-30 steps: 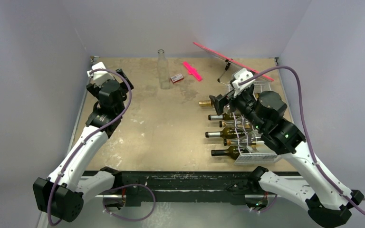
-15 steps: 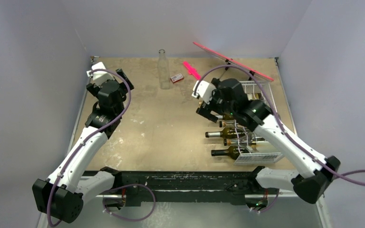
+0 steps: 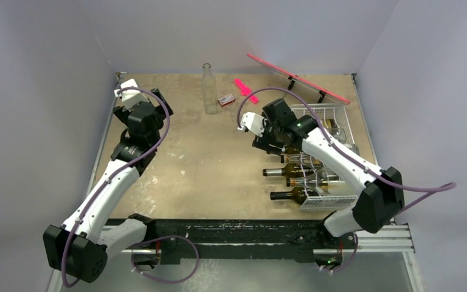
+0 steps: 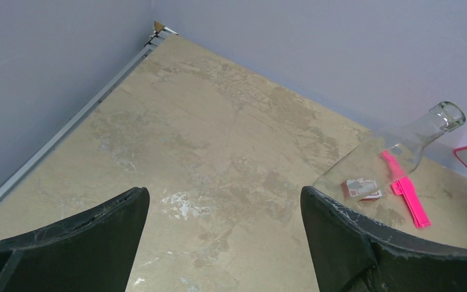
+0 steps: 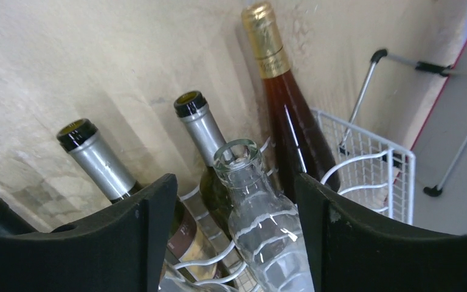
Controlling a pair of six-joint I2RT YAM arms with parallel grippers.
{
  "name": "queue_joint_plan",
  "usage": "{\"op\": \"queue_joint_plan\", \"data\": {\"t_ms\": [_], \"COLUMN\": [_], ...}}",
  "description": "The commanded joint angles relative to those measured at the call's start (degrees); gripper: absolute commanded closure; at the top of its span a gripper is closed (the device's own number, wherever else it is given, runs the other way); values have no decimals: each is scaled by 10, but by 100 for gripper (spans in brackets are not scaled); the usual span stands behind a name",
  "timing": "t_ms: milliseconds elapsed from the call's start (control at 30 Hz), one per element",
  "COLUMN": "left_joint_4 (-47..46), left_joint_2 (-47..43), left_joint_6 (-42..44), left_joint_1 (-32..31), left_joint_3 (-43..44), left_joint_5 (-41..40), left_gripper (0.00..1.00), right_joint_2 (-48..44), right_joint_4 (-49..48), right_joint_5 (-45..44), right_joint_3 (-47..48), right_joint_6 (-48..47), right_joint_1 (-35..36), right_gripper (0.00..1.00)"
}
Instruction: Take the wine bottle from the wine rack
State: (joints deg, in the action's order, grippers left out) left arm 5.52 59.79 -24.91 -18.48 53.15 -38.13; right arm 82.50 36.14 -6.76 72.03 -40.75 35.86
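Observation:
The white wire wine rack (image 3: 335,113) stands at the right with several bottles lying in it, necks pointing left. My right gripper (image 3: 270,146) is at the neck side of the rack, open. In the right wrist view its jaws (image 5: 234,182) straddle the neck of a clear glass bottle (image 5: 261,213) on the rack's wavy wires (image 5: 377,170), with a gap on each side. An amber gold-capped bottle (image 5: 283,100) and two dark silver-capped bottles (image 5: 197,125) lie beyond. My left gripper (image 3: 158,100) is open and empty at the far left (image 4: 222,198).
A clear empty bottle (image 3: 208,91) stands at the back centre, also in the left wrist view (image 4: 401,152). Beside it lie a small red-and-white box (image 3: 224,100) and a pink flat piece (image 3: 245,90). A pink board on a stand (image 3: 298,79) leans behind the rack.
My right arm has come down and turned, so its gripper now faces the bottle mouths. The left arm has barely moved.

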Motion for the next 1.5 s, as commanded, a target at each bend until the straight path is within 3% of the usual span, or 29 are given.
{"op": "queue_joint_plan", "data": {"t_ms": [0,300,500,833,1067,1467], "left_joint_4": [-13,-11,-11,-11,-9,-10], "left_joint_2": [2,11,14,9,14,12], "left_joint_6": [-3,-8,-12,-8,-8,-3], "left_joint_1": [-3,-3,-3,-3,-3,-3], "left_joint_3": [24,25,26,25,27,25], "left_joint_5": [5,13,19,11,9,2], "left_gripper": [6,6,7,7,7,7], "right_joint_2": [21,33,35,59,74,49], "right_joint_4": [30,8,-16,-43,-50,-90], "right_joint_5": [-6,-72,-64,-38,-7,-18], "right_joint_3": [39,5,-8,-45,-41,-67], "right_joint_6": [-20,-48,-66,-87,-101,-139], "right_joint_1": [-22,-38,-38,-43,-45,-45], "right_gripper": [28,26,31,31,45,52]}}
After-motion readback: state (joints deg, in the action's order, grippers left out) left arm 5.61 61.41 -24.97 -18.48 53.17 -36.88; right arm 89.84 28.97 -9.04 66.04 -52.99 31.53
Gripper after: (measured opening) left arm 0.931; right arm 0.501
